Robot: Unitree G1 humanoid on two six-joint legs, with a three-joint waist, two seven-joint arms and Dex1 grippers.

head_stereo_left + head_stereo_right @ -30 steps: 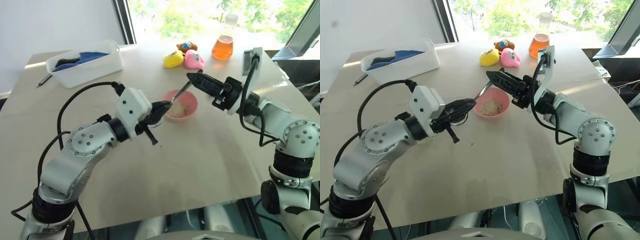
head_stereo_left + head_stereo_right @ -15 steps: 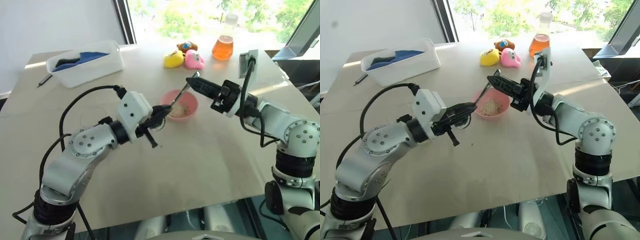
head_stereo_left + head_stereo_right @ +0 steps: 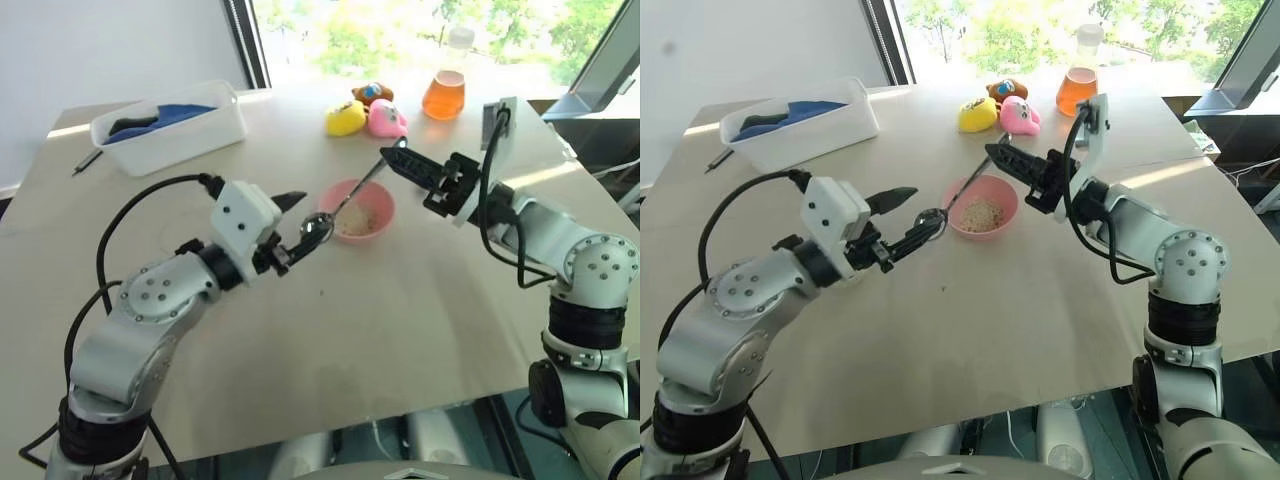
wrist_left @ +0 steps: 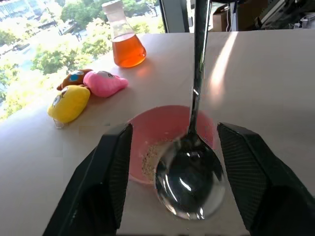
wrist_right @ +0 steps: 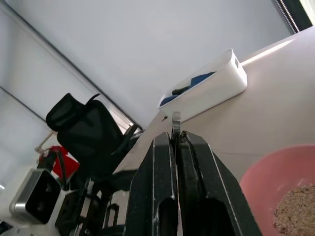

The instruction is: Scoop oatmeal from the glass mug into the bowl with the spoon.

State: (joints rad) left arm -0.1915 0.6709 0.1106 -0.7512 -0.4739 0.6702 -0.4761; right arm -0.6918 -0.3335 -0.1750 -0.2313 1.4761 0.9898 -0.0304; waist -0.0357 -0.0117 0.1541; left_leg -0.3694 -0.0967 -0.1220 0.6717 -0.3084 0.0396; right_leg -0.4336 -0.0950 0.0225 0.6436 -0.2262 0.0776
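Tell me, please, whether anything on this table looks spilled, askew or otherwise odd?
One small thing: a tiny dark speck lies on the bare table, apart from the pink bowl; what it is, I cannot tell. The oatmeal sits inside the bowl, and the spoon head looks empty. Nothing is tipped or damaged.

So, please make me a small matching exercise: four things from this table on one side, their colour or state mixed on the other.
Things:
1. spoon
2. bowl
3. flask
4. left gripper

States:
a. holds orange liquid
b. open, holding nothing
c. pink, with oatmeal inside
d. handle clamped in the right gripper

Pairs: 1-d, 2-c, 3-a, 4-b
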